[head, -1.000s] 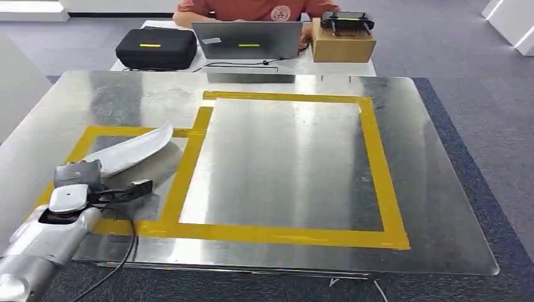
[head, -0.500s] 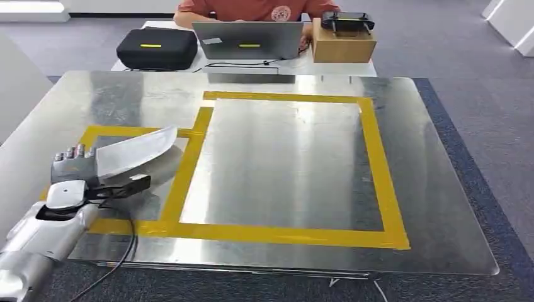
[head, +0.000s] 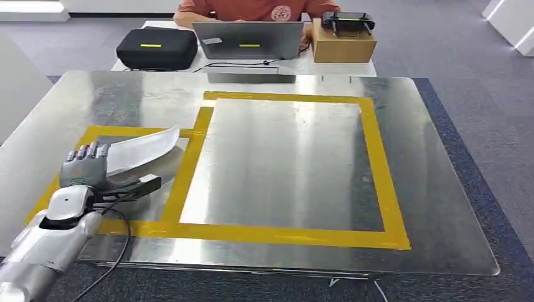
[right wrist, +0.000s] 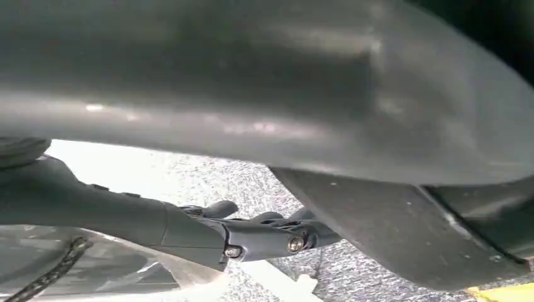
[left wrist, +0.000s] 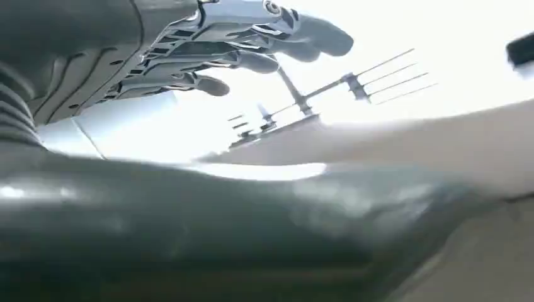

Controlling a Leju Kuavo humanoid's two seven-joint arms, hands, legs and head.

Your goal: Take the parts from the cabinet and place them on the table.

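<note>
One curved metal part (head: 140, 150) is on show: a thin, silvery, blade-like sheet, broad near the hand and tapering to a rounded tip, its surface bright and reflective like the steel beneath it. It sits at the near left of the worktop (head: 289, 163), over the smaller of two yellow tape rectangles (head: 189, 170), with its tip reaching toward the strip that divides the small rectangle from the large one. The left hand (head: 88, 168) is at the wider end of the part, its dark fingers (head: 85, 153) standing up behind the sheet and somewhat spread; in the head view the part's edge lies against them, but whether they are gripping it or merely touching it cannot be told. In the left wrist view the fingers (left wrist: 252, 44) appear extended and apart against a washed-out bright background. One dark tab (head: 142, 184) juts out from the hand toward the tape, just above the steel. The right hand (right wrist: 252, 236) appears in its wrist view over speckled grey carpet (right wrist: 252, 182), its fingers curled in with nothing in them. Beyond the steel worktop there is a second, white table (head: 252, 66) carrying one black case (head: 156, 48), one open laptop (head: 247, 39) and one cardboard box (head: 343, 43) with a dark controller (head: 347, 22) on top. One person in an orange shirt (head: 249, 9) sits behind the laptop.
</note>
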